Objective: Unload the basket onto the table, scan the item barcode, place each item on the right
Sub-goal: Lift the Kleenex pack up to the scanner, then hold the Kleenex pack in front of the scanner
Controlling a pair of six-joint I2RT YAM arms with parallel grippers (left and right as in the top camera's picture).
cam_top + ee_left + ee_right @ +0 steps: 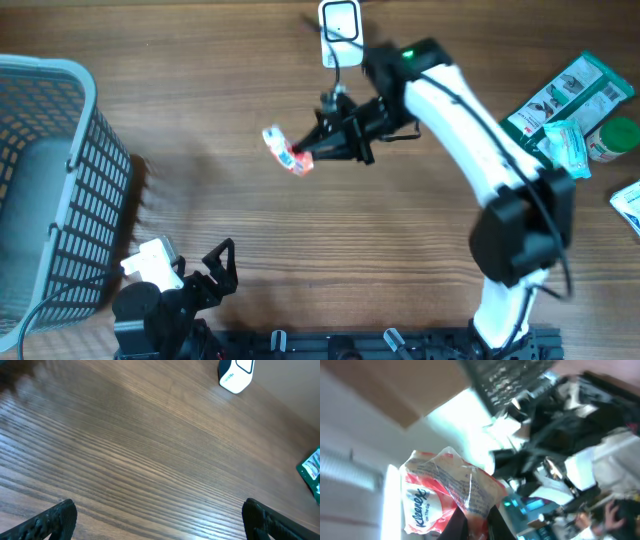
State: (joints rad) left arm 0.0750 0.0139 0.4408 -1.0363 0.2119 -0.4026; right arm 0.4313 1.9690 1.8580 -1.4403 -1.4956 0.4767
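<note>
Right gripper (308, 150) clamped on tissue pack (284, 150), pack sticking out ahead, away from scanner (340, 22); left gripper (212, 268) spread wide, empty.

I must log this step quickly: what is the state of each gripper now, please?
Left gripper: open, holding nothing.
Right gripper: closed, holding the tissue pack.

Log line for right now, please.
right gripper: shut on Kleenex pack | scanner: apart from pack | left gripper: open, empty
</note>
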